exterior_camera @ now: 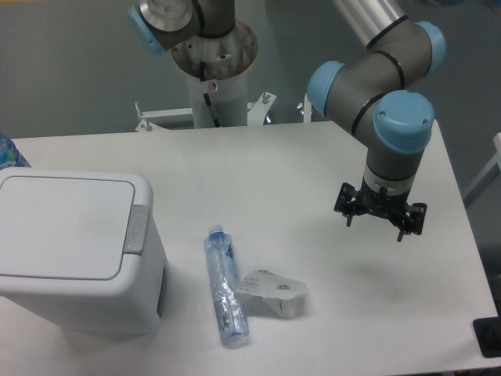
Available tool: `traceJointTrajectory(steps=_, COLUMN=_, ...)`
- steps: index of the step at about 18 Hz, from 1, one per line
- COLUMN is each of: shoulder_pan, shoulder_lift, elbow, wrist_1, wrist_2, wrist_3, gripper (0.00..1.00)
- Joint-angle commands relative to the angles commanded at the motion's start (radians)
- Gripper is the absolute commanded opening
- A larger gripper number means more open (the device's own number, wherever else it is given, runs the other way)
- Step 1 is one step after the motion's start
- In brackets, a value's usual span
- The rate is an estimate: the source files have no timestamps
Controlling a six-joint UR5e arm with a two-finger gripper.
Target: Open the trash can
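Lid closed, the large white boxy plastic trash can (pixel 74 251) is sitting at the left front of the white surface (pixel 297 172), its grey push-button tab (pixel 137 229) lying along the lid's right edge, facing the middle of the surface. The black two-finger gripper (pixel 380 217) is hanging well apart from it, over the right side, holding nothing; its fingers are looking spread, though they are small in this view.

Judging from this, the step in hand is the approach, and the tab is probably the spot to press: coming down squarely on the grey strip rather than on the flat lid should be releasing the catch.

Between gripper and can, a crushed clear plastic bottle with a blue cap (pixel 225 290) and a flattened white carton (pixel 272 291) are lying near the front, so a high, direct crossing is looking safest. A blue object (pixel 9 153) is peeking in at the left edge.
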Motion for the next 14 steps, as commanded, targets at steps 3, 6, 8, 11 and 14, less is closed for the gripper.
traceJointTrajectory(steps=3, shoulder_pan=0.000, shoulder_lift=0.000, elbow=0.000, wrist_1=-0.002, wrist_2=0.000, wrist_3=0.002, gripper=1.00)
traceJointTrajectory(steps=6, shoulder_pan=0.000, shoulder_lift=0.002, elbow=0.002, wrist_1=0.000, wrist_2=-0.002, wrist_3=0.002, gripper=1.00)
traceJointTrajectory(steps=8, shoulder_pan=-0.002, shoulder_lift=0.002, elbow=0.005, wrist_1=-0.002, wrist_2=-0.002, wrist_3=0.002, gripper=1.00)
traceJointTrajectory(steps=11, shoulder_pan=-0.006, shoulder_lift=-0.002, elbow=0.014, wrist_1=-0.006, wrist_2=0.000, wrist_3=0.000, gripper=1.00)
traceJointTrajectory(steps=14, shoulder_pan=-0.011, shoulder_lift=0.000, elbow=0.011, wrist_1=-0.006, wrist_2=-0.003, wrist_3=-0.056, gripper=1.00)
